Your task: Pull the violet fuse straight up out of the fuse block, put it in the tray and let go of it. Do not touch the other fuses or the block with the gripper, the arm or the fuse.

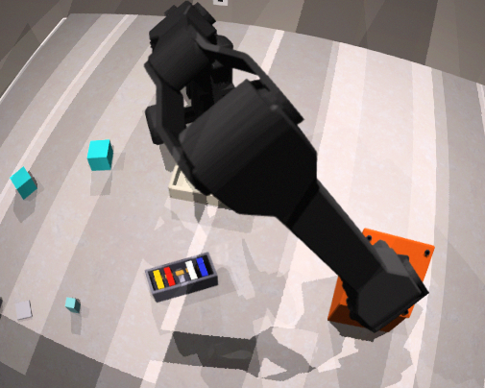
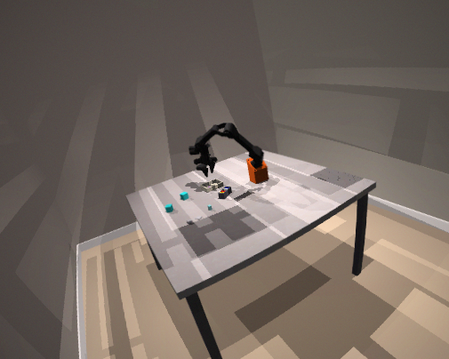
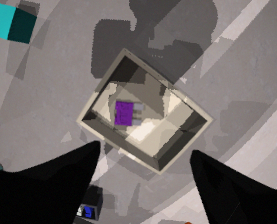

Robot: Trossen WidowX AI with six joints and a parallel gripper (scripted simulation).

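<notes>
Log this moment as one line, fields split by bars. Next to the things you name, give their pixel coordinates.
tool (image 2: 209,170) (image 3: 146,152): open, above tray | violet fuse (image 3: 124,113): lying in tray (image 1: 190,196) (image 2: 205,188) (image 3: 101,132), released

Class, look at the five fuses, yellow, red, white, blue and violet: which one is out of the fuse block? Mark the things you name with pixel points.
The violet fuse (image 3: 124,113): it lies in the tray (image 3: 160,170), while the other four stand in the block (image 1: 185,291).

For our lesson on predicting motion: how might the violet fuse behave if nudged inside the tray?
The violet fuse would probably slide rather than roll, given its flat, blocky body. It seems unlikely to tip, since it lies on its side.
</notes>
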